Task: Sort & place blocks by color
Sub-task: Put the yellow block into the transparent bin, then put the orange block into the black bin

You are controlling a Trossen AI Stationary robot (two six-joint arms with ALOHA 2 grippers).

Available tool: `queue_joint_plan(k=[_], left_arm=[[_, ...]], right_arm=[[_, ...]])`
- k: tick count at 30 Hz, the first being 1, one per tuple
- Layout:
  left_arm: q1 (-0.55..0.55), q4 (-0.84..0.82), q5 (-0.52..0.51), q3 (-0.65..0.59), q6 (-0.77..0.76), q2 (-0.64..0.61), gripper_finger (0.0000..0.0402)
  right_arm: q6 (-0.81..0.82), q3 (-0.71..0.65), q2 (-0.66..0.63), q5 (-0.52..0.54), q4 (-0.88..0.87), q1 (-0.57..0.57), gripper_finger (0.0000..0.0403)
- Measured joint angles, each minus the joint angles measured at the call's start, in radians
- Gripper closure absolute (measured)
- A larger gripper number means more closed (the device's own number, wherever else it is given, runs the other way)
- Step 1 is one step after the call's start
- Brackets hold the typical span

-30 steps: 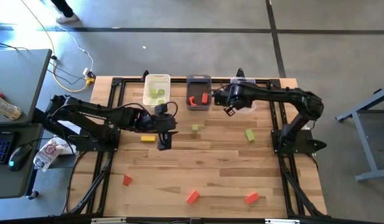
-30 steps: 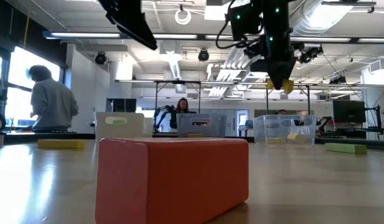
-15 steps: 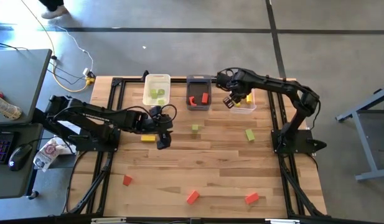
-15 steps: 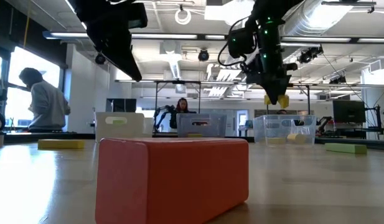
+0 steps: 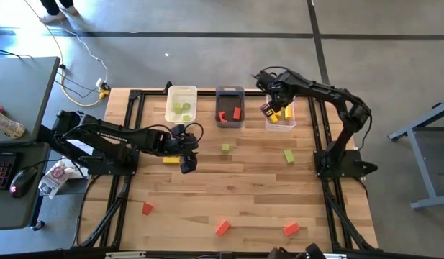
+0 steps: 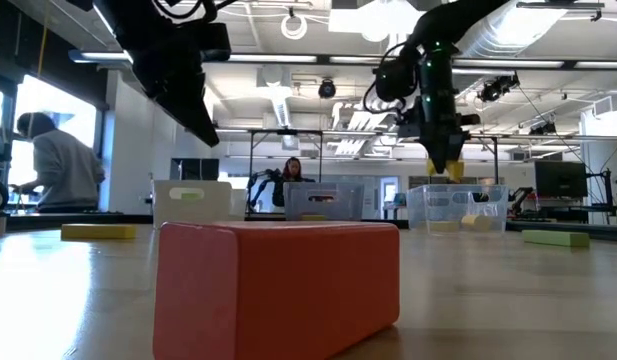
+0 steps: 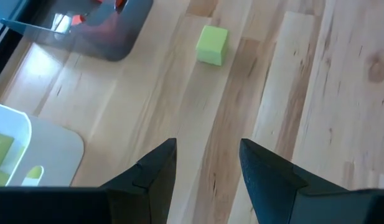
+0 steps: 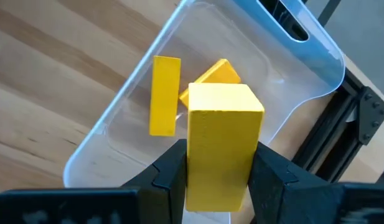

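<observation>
The right gripper (image 8: 218, 186) pinches a yellow block (image 8: 220, 143), long axis along the fingers, directly above the clear bin (image 8: 291, 74). The left gripper (image 7: 207, 171), fingers spread, hovers near a green cube (image 7: 212, 44).

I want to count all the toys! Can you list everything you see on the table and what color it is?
White bin: one, far edge, holds light green blocks.
Dark grey bin: one, beside it, holds two red blocks.
Clear bin: one, far right, holds two yellow blocks.
Held yellow block: one, above the clear bin.
Loose yellow bar: one, left of centre.
Loose green blocks: two, a cube and a bar, mid-table.
Loose red blocks: three, near edge.
Left gripper: open, beside the yellow bar.
Right gripper: shut on the held block.
</observation>
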Motion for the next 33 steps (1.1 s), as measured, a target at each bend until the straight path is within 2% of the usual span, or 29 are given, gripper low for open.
queue_joint_plan(k=[4,10,16,21,26,33], left_arm=[[0.0,0.023,0.014,0.0,0.002,0.0,0.0241],[-0.001,0.024,0.018,0.0,0.003,0.0,0.0241],[-0.001,0.024,0.019,0.0,0.003,0.0,0.0241],[-0.001,0.024,0.018,0.0,0.003,0.0,0.0241],[-0.001,0.024,0.019,0.0,0.003,0.001,0.0241],[-0.002,0.024,0.019,0.0,0.002,0.001,0.0241]], right_arm=[[-0.013,0.0,0.0,-0.04,0.0,-0.033,0.0288],[-0.01,0.0,0.0,-0.101,0.0,-0.075,0.0247],[-0.014,0.0,0.0,-0.102,0.002,-0.08,0.025],[-0.011,0.0,0.0,-0.104,-0.018,-0.061,0.024],[0.002,0.0,-0.003,-0.172,-0.096,-0.024,0.0242],[0.002,0.0,-0.06,-0.149,-0.114,0.085,0.0258]])
